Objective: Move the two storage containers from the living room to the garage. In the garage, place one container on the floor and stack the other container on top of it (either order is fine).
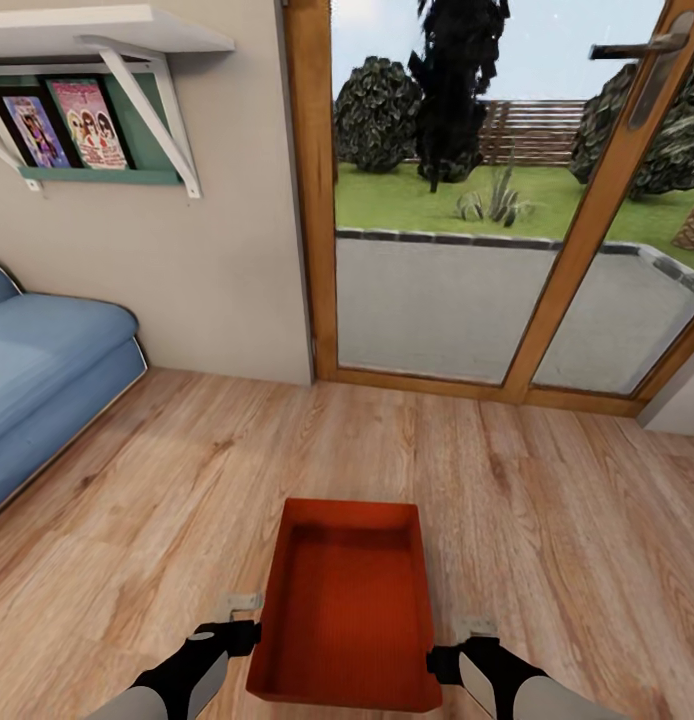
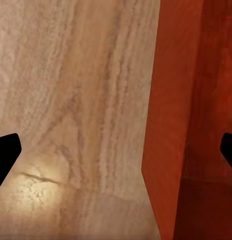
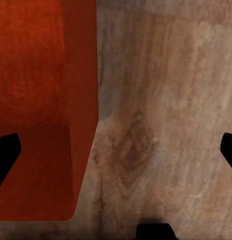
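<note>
Your finely ribbed orange-red storage container sits on light wood plank floor between your left gripper and right gripper, both spread wide, straddling its thin walls; blue sofa beside.

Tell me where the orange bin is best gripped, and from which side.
Probably the long side walls of the storage container, one tool on each: left tool from its left, right tool from its right. The walls are thin, upright and open-topped, and both tools already flank them.
</note>
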